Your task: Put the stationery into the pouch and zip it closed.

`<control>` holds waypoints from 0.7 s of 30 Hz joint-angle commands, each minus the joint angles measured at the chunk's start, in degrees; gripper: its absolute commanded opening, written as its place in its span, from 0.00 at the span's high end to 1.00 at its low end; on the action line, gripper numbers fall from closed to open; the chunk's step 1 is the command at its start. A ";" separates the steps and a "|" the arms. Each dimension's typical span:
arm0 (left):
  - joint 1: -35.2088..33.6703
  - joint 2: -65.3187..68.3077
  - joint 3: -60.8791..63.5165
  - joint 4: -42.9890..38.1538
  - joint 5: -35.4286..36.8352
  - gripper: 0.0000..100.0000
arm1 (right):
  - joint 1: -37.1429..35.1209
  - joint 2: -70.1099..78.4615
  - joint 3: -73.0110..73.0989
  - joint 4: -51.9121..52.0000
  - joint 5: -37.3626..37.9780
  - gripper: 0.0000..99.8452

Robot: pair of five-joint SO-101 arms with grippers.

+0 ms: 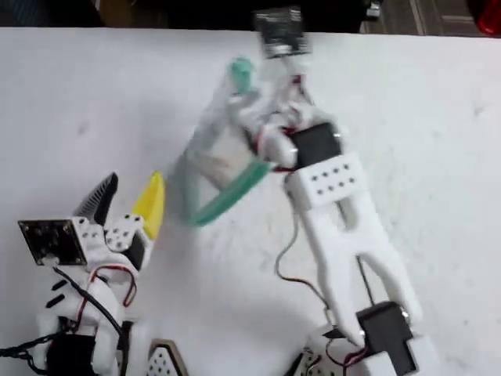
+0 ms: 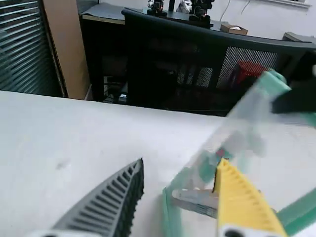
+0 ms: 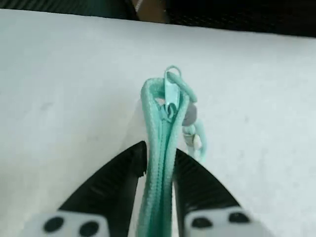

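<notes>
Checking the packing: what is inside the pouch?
Through the clear pouch wall, a pale flat item lies near one corner; what it is cannot be told. The right hand covers part of it.

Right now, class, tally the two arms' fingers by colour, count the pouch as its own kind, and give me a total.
yellow finger: 1, left arm
grey finger: 1, left arm
black fingers: 2, right arm, shut on the zip edge
pouch: 1
Total: 5
</notes>
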 commanded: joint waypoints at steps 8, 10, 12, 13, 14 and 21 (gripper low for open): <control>-0.66 0.04 0.26 -3.25 0.88 0.75 | 13.58 0.48 30.42 -21.67 1.14 0.98; -0.57 0.04 0.35 -3.25 0.88 0.75 | 13.58 0.57 32.88 -22.90 4.40 0.98; -0.57 0.04 0.35 -3.25 0.88 0.75 | 13.58 0.57 34.46 -24.13 5.80 0.98; -0.48 0.04 0.35 -3.25 0.88 0.75 | 13.58 0.57 34.90 -24.57 5.80 0.98; -0.48 0.04 0.35 -3.25 0.88 0.75 | 13.67 0.57 35.25 -24.92 5.80 0.98; -0.48 0.04 0.35 -3.25 0.88 0.75 | 13.76 0.13 35.16 -19.91 5.89 0.68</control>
